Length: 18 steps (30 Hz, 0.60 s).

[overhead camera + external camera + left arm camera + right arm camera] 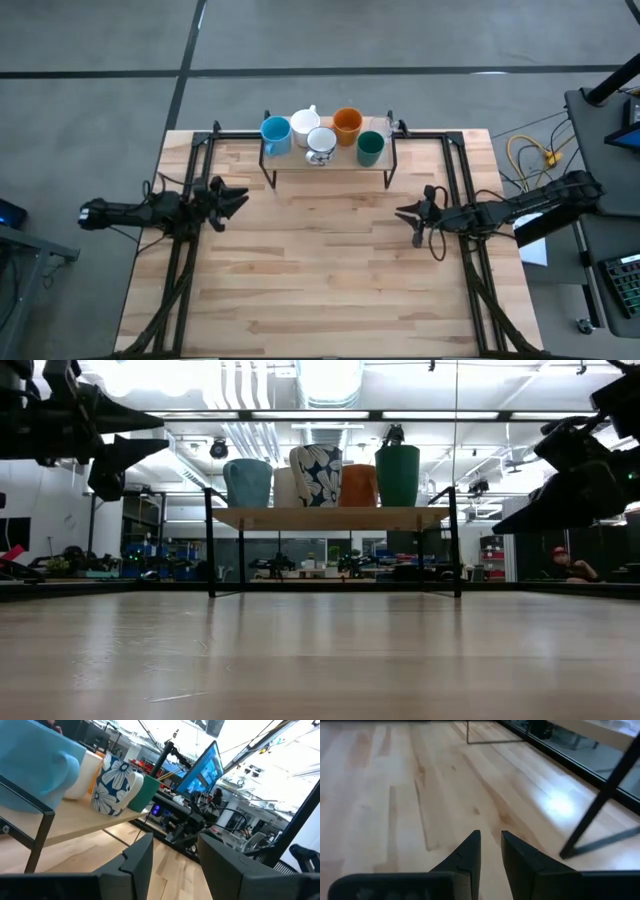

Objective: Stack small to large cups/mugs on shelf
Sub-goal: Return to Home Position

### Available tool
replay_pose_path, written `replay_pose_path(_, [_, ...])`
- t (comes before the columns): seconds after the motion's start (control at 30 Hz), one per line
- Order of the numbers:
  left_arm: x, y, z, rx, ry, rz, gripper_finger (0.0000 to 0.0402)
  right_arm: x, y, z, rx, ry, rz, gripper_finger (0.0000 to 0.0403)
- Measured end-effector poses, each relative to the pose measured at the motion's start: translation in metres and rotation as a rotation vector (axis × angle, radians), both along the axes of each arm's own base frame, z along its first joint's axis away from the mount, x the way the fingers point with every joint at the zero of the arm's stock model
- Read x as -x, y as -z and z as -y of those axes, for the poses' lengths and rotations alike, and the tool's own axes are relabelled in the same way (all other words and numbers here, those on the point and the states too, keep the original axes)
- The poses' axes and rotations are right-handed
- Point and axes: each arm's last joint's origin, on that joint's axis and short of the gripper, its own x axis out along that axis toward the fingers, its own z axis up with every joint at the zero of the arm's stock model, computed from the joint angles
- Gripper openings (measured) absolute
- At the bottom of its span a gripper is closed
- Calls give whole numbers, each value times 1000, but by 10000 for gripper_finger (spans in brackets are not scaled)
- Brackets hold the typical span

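Black fingers first: left gripper (235,197) parted to a moderate gap, right gripper (405,212) narrowed to a slit. Hold nothing. Hover over the table (320,290), one at each side, just in front of the shelf (345,164). Up on that board, packed close: blue mug (276,135), white mug (305,122), patterned mug (320,145), orange mug (347,124), green mug (370,148). Likely hazard: clipping a shelf leg while retracting, jolting the patterned and green mugs nearest the front edge.
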Motion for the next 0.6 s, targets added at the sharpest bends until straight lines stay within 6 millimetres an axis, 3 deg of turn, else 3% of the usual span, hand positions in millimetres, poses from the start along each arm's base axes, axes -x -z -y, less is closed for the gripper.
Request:
replay_pose_path(0.2, [-3,10,0,-8,7,-114,141,3,9,1,41,21,-110,68])
replay_pose_path(0.43, [-9,25,13,-19,411,-280,141,2,17,1,48,24,-178,68])
replay_pose_path(0.6, [-15,36,14,1,465,-407,141,2,25,1,19,45,-245,68])
